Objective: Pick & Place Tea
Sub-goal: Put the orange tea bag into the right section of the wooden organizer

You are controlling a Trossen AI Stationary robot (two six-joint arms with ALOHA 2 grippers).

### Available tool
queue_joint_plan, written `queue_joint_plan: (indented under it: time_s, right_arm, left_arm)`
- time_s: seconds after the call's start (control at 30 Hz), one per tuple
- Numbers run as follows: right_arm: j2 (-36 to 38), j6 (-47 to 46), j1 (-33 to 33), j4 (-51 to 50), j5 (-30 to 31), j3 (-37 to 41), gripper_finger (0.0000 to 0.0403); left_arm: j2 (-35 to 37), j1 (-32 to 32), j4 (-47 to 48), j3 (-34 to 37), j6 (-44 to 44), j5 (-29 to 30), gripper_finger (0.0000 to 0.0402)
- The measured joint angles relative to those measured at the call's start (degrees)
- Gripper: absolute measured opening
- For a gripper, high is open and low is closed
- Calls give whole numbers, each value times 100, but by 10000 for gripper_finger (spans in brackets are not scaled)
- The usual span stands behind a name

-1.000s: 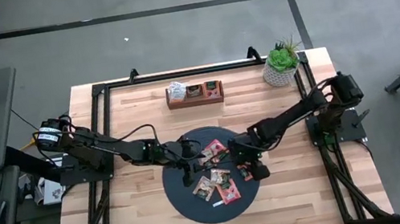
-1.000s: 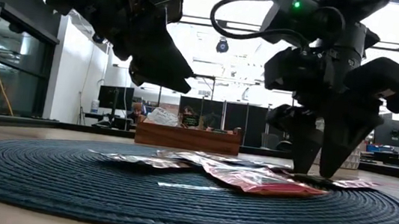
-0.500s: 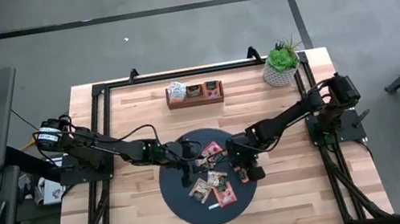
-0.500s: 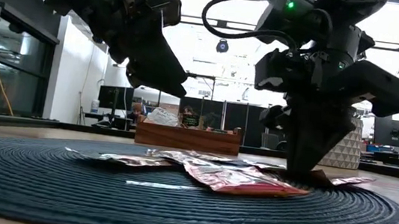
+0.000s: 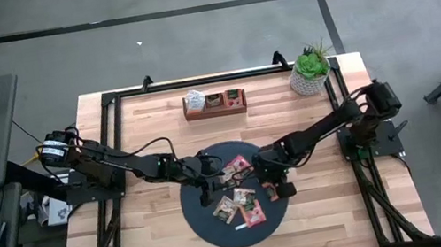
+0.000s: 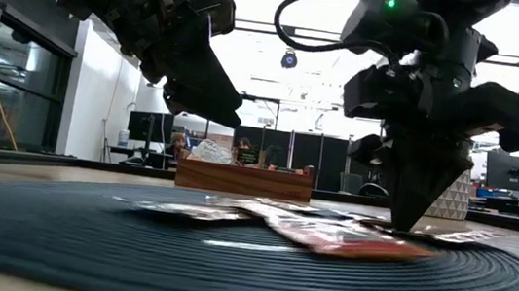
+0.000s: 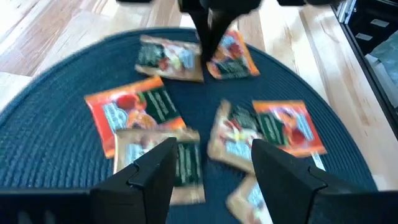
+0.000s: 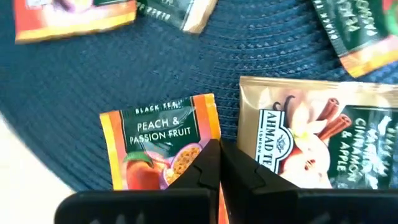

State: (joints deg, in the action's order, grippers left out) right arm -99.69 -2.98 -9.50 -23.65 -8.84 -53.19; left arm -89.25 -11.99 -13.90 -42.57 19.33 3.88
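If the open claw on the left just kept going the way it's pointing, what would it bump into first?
Probably the tea sachets lying on the dark round mat. The left claw hangs open above them, angled down. Which sachet it meets first is hard to judge, since depth is unclear.

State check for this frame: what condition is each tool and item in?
Left tool: open, above the dark round woven mat.
Right tool: shut on edge of orange square peach tea sachet.
That sachet: flat on the mat.
Other tea sachets: loose, flat on the mat.

left arm stretched inward, left gripper (image 5: 205, 185) raised, fingers spread wide — right arm reaching in, right gripper (image 5: 273, 188) pointing down, fingers pinched together
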Motion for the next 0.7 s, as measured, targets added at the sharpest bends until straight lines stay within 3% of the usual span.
queue_joint_plan:
  time_s: [0.4, 0.7]
  right_arm:
    - [1158, -398, -32, 78, 575, -17, 0]
    - [1581, -887, 313, 1185, 1383, -24, 0]
  left_arm:
    - [0, 0, 5, 0, 0, 0, 206]
    - [0, 0, 3, 0, 0, 0, 206]
